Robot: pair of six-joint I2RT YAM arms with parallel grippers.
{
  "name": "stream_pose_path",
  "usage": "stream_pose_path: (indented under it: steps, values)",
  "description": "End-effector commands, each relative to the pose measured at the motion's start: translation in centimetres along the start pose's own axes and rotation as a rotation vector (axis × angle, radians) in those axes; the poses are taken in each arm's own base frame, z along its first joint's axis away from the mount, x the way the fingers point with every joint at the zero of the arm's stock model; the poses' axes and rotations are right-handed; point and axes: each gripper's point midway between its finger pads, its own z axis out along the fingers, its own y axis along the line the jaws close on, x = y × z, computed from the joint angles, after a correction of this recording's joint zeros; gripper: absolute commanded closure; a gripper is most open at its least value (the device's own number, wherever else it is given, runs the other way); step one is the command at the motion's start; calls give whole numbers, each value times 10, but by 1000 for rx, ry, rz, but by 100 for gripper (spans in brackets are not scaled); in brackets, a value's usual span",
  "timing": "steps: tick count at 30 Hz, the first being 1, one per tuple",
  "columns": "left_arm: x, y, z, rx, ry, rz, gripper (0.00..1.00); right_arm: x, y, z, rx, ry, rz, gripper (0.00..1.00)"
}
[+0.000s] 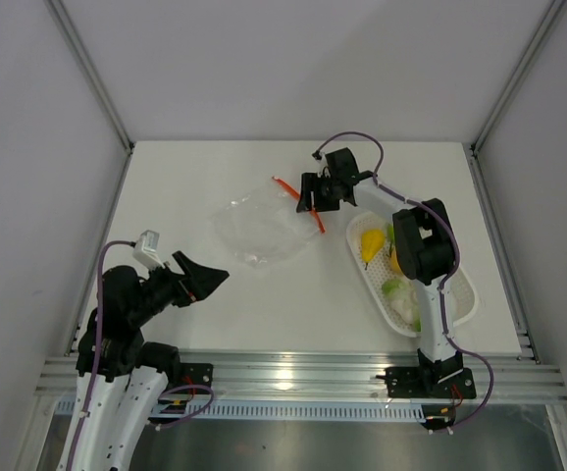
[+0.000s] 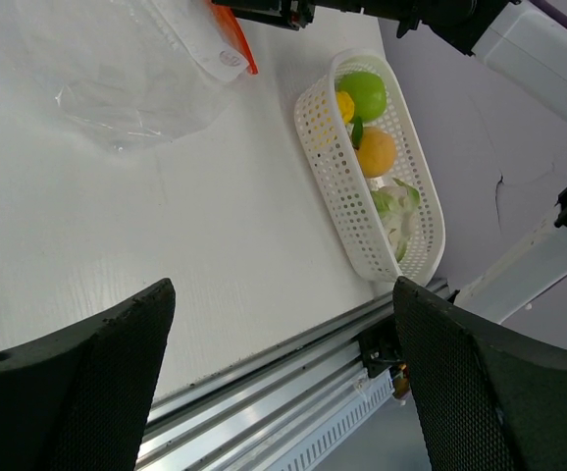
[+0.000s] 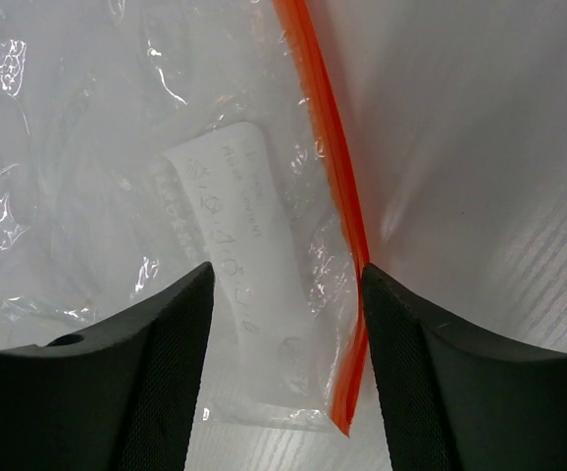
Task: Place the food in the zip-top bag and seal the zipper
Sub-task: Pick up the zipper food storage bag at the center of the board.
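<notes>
Top view: left end effector point(image 1: 202, 268) spread wide, empty, near front of white table point(image 1: 293, 304); zip-top bag point(image 1: 259, 232) flat mid-table. Left wrist: food point(image 2: 376, 152) sits in white basket point(image 2: 337, 196). Right wrist: right end effector point(image 3: 285, 273) parted, straddling zipper point(image 3: 330, 147), gripping nothing.

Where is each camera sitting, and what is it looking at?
Top camera: high above and behind the arms, looking down on the table; both arms show, with the left gripper and right gripper.
Left wrist camera: low on the left arm, looking across the table at the basket of food; its own fingers frame the bottom.
Right wrist camera: close above the bag and its orange zipper; its own fingers show below.
Shared: the top and left wrist views both show the basket, bag and right arm.
</notes>
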Motion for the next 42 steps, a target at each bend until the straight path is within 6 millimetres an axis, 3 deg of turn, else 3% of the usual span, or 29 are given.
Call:
stream_pose_path:
  steps: [1, 3, 4, 7, 14, 15, 18, 20, 22, 23, 24, 26, 27, 29, 31, 32, 33, 34, 35, 40, 42]
  values:
    - [-5, -11, -1, 42, -7, 23, 7, 4, 2, 4, -25, 2, -28, 38]
    - [-5, -11, -1, 41, -4, 21, 9, 7, 4, 5, -36, 4, -31, 43]
    - [-5, -11, -1, 41, -3, 20, 9, 14, 4, 5, -39, 16, -28, 54]
    - [-6, -11, 1, 36, 2, 20, 11, 20, 12, 5, -75, 22, -30, 69]
    - [-5, -15, 2, 30, 51, 16, 15, 37, 25, 9, -119, 51, -36, 68]
    - [-5, -14, 2, 28, 53, 13, 15, 38, 25, 9, -118, 52, -38, 73]
    - [-4, -14, 2, 29, 51, 11, 17, 42, 35, 7, -123, 57, -47, 100]
    - [-3, -14, 2, 29, 58, 13, 19, 45, 46, 4, -121, 51, -63, 100]
    - [-6, -16, 3, 29, 66, 14, 22, 47, 61, -13, -112, 22, -97, 100]
    - [-10, -18, 3, 24, 62, 19, 23, 51, 73, -18, -94, 10, -134, 100]
    - [-13, -20, 4, 22, 62, 21, 23, 45, 89, -34, -99, -27, -160, 100]
    - [-18, -21, 9, 4, 82, 19, 26, 66, 107, -43, -66, -20, -208, 100]
    - [-21, -24, 10, 5, 84, 25, 28, 64, 119, -57, -65, -50, -224, 100]
    - [-24, -19, 21, -43, 122, 13, 29, 85, 121, -62, -17, -42, -226, 100]
    - [-28, -28, 28, -49, 164, 22, 32, 96, 140, -75, 21, -87, -271, 100]
    - [-24, -27, 33, -63, 197, 23, 32, 106, 136, -76, 65, -103, -282, 100]
    - [-16, -24, 44, -92, 251, 28, 33, 118, 150, -80, 67, -119, -306, 100]
    - [-19, -28, 46, -98, 258, 41, 35, 114, 150, -88, 108, -173, -308, 100]
    - [-22, -30, 49, -114, 257, 43, 34, 123, 147, -89, 131, -182, -313, 100]
    - [-14, -15, 59, -189, 269, 9, 35, 147, 168, -110, 195, -291, -361, 100]
    - [-4, -9, 60, -196, 294, -6, 40, 154, 175, -118, 212, -321, -385, 100]
